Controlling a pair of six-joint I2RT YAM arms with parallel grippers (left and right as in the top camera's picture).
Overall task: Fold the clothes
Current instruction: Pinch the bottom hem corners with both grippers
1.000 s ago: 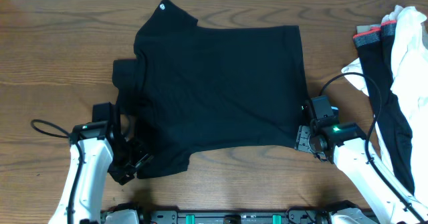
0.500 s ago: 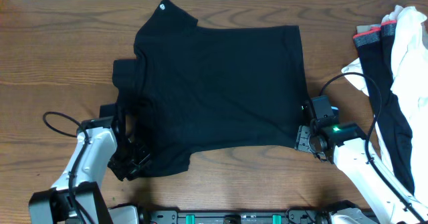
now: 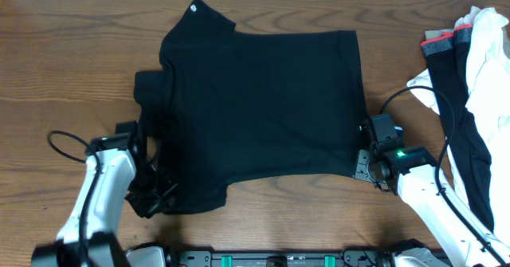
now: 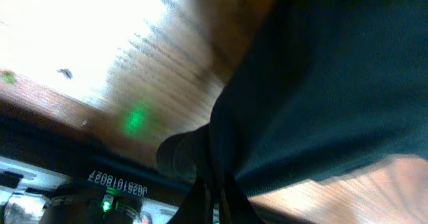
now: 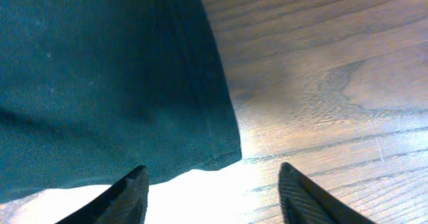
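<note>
The clothes, a black short-sleeved T-shirt with a small white logo mark, lie spread flat on the wooden table. My left gripper is at the shirt's near-left corner. In the left wrist view the left gripper is shut, with a fold of the black fabric pinched between its fingers. My right gripper is at the near-right corner. In the right wrist view the right gripper is open just short of the shirt's corner, its fingertips holding nothing.
At the right edge lies a heap with a black garment with a grey-and-red band and a white cloth. Black cables loop beside each arm. The arms' base rail runs along the near table edge.
My left gripper has shut on the shirt's near-left corner, and the left arm shifted slightly. The right arm has stayed in place.
</note>
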